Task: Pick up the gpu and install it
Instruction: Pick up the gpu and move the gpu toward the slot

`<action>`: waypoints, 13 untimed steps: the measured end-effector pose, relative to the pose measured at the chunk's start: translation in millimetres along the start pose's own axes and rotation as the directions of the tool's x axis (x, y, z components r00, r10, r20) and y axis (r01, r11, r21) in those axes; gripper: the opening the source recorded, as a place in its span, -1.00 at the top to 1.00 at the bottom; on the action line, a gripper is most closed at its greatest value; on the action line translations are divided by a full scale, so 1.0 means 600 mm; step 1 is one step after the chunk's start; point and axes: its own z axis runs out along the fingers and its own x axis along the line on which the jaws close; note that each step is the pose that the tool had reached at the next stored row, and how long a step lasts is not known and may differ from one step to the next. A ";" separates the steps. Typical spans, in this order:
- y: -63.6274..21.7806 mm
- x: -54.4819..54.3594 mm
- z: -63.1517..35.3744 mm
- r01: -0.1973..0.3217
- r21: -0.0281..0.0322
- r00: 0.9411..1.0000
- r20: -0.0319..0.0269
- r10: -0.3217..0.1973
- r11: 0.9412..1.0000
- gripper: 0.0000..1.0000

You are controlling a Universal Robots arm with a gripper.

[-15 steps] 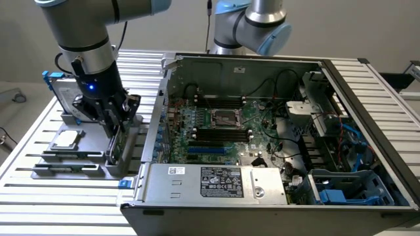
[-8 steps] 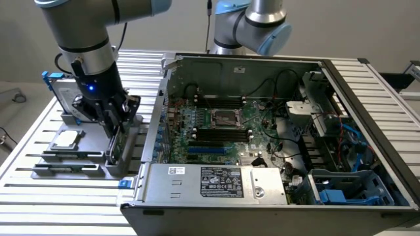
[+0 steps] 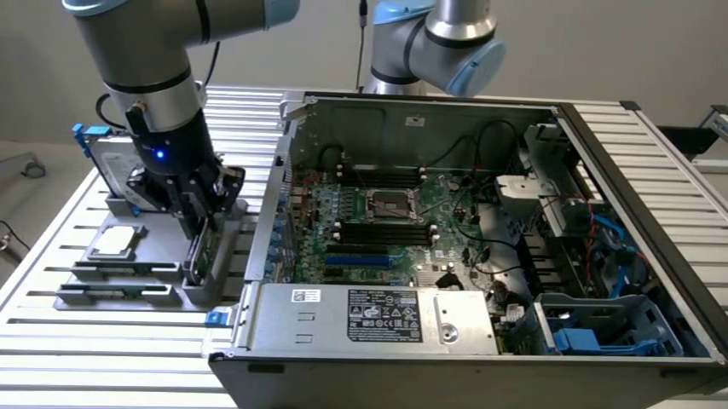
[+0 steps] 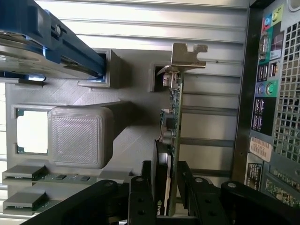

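Slatted metal table (image 3: 102, 349), seemingly pale wall (image 3: 592, 43)

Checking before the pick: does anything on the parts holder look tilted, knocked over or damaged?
Nothing stands out. The gpu stands on edge in its slot of the grey holder, the open claw straddling it; hard drive and processor sit seated.

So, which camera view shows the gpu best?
The wrist view: the gpu stands on edge in the grey holder, green board, black shroud and silver bracket all visible, the open pincer straddling it. The exterior view gives a thin sliver of it under the pincer.
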 end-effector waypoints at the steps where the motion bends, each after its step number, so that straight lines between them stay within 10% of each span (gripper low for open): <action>1: 0.000 0.000 0.000 0.000 0.000 1.000 0.000 0.000 1.000 0.28; 13: -0.001 0.000 0.000 -0.001 0.000 1.000 -0.004 0.001 1.000 0.48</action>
